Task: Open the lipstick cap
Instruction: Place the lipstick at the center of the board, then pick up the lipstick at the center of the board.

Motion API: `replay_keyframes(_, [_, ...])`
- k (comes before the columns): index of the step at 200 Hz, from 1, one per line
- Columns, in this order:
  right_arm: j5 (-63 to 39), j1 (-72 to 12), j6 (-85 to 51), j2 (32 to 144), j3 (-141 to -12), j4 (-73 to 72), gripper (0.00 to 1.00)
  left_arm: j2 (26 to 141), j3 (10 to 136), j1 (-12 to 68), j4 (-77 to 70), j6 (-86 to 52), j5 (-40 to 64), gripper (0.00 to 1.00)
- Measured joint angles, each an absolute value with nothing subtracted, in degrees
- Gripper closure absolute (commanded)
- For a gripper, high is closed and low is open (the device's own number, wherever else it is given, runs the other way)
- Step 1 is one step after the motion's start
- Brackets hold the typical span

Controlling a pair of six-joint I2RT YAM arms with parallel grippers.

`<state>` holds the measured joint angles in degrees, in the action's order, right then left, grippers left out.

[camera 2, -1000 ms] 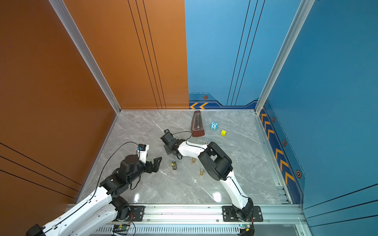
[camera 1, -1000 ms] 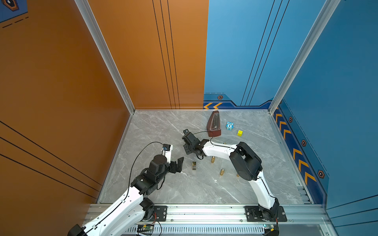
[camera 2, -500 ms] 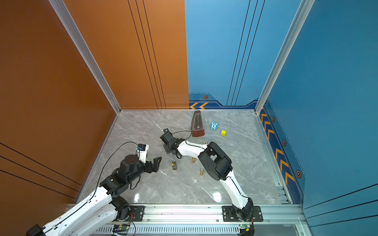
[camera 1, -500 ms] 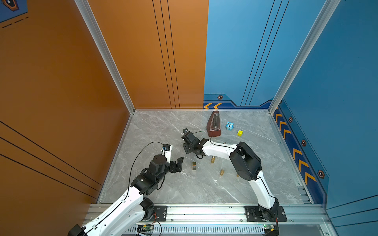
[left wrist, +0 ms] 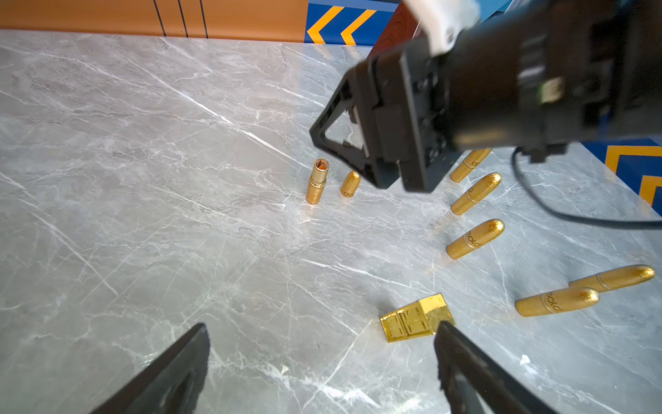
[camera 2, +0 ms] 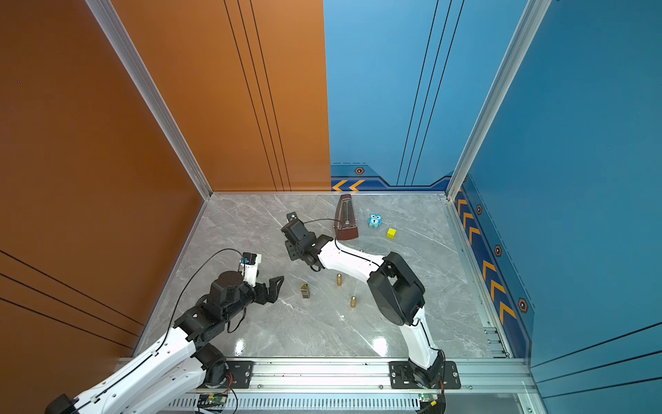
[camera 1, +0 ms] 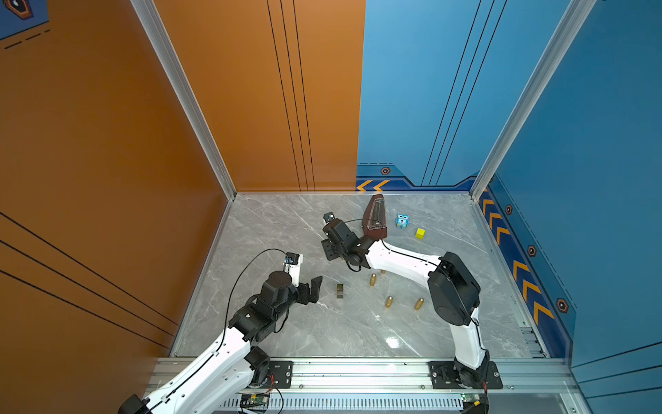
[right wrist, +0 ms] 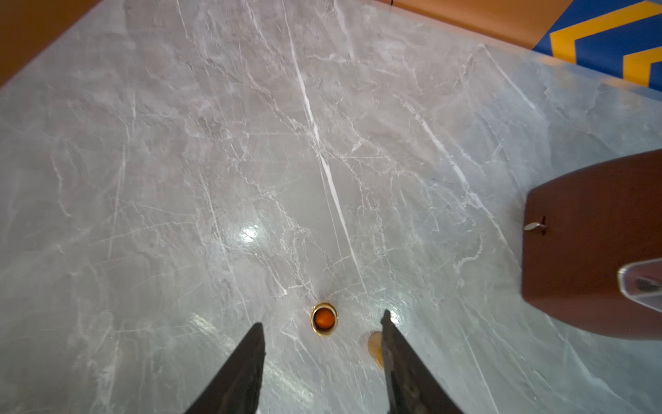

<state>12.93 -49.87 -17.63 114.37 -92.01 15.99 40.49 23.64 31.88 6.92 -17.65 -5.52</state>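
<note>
And there we have it: the lipstick (left wrist: 317, 181) stands upright on the grey marble table (left wrist: 143, 179) with its gold tube open. From the right wrist we look straight down onto the orange stick (right wrist: 324, 318). Its rounded gold cap (left wrist: 350, 183) stands just beside it, not touching, and is off the tube.

The right arm reaches in from its side, elbow bent. The right gripper (right wrist: 322, 320) points down over the lipstick, jaws parted wider than the tube and holding nothing. From that wrist the cap (right wrist: 375, 346) peeks out by one finger.

Over to the left arm, low and stretched forward. We see the left gripper (left wrist: 321, 328) spread wide and empty, aimed at the middle of the table. A square gold case (left wrist: 415, 319) lies close to one finger.

Several closed lipsticks (left wrist: 474, 238) sit off to the side, well apart from the open one. The brown metronome (camera 1: 374, 218) stands at the back.
</note>
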Motion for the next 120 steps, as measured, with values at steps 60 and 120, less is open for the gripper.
replay_keyframes(60, [13.5, -47.0, -22.0, 101.9, -89.4, 25.3, 0.37, 42.5, 25.3, 35.0, 7.3, -18.5, -4.7, 0.01])
replay_keyframes(120, [10.9, -41.3, -27.6, 95.8, -85.5, 38.7, 0.36, 46.0, 26.9, 44.1, 7.6, -18.4, -7.8, 0.01])
